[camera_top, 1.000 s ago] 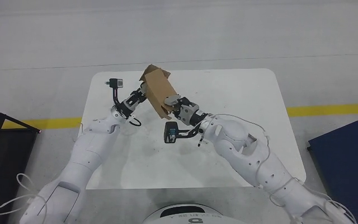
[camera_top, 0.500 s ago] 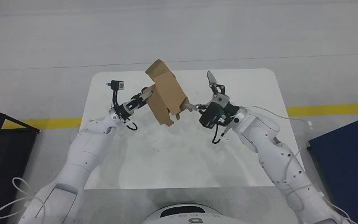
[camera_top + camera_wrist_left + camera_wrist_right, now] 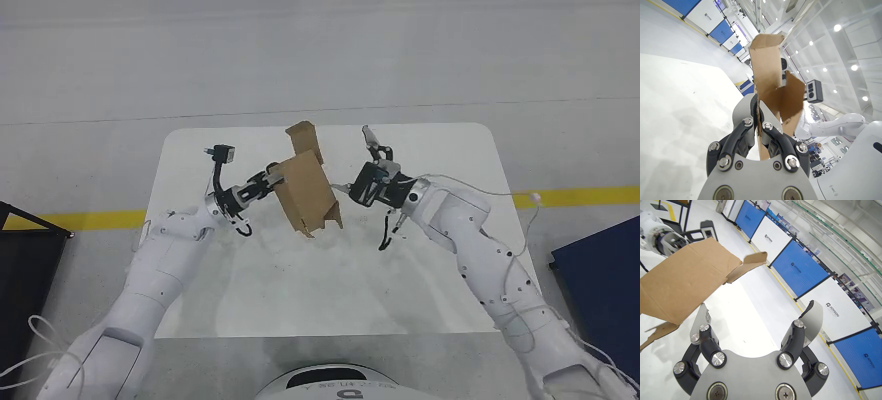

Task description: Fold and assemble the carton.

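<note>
A brown cardboard carton (image 3: pixel 308 190) is held in the air over the middle of the white table (image 3: pixel 420 280), partly opened, with loose flaps at both ends. My left gripper (image 3: pixel 273 180) is shut on the carton's left edge; in the left wrist view the gripper (image 3: pixel 758 111) pinches the cardboard wall and the carton (image 3: pixel 768 75) rises away from it. My right gripper (image 3: pixel 354 163) stands open just right of the carton. In the right wrist view the carton (image 3: pixel 687 275) lies beyond one fingertip (image 3: pixel 703 313), with nothing between the fingers of the gripper (image 3: pixel 759 311).
The tabletop is bare around and below the carton. A yellow floor line (image 3: pixel 575 196) runs past the table on both sides. A dark rack (image 3: pixel 25 260) stands at the left and a blue panel (image 3: pixel 605 270) at the right.
The left gripper has carried the carton rightward and turned it more upright. The right gripper left the carton's lower end, swung out to its right side, and now stands open.
</note>
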Tool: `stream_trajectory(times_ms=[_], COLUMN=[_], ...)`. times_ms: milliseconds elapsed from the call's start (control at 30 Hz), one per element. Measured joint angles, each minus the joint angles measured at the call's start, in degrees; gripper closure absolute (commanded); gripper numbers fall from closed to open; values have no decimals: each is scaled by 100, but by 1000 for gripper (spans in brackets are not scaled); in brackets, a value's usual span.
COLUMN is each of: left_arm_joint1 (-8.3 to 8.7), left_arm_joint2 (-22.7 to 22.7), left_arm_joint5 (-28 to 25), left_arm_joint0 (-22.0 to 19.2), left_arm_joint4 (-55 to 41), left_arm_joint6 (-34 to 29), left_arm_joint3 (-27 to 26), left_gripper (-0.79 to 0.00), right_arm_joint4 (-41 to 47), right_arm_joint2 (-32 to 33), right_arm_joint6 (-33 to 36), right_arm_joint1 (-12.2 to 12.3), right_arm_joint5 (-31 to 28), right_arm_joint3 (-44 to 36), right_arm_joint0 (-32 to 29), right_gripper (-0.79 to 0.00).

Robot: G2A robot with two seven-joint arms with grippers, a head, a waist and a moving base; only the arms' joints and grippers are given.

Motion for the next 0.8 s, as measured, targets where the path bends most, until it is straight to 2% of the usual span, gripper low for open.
stream_trajectory(times_ms=[233, 500, 667, 800], left_arm_joint1=[-101, -153, -151, -137], left_arm_joint2=[124, 166, 95, 105], left_arm_joint5=[0, 0, 0, 155], left_arm_joint0=[-83, -108, -62, -30], left_arm_joint4=[-19, -389, -1024, -1727], left_arm_joint6=[289, 131, -210, -513], left_arm_joint3=[55, 93, 104, 13], left_gripper=[0, 0, 0, 0], right_arm_joint4=[70, 110, 312, 589], right_arm_joint2=[-489, -808, -491, 147], right_arm_joint6=[504, 586, 232, -493], right_arm_joint1=[-98, -204, -163, -44], right_arm_joint5=[-157, -65, 35, 15], right_arm_joint3=[-418, -291, -458, -617], right_arm_joint0=[119, 363, 209, -227], right_gripper=[-785, -785, -785, -785])
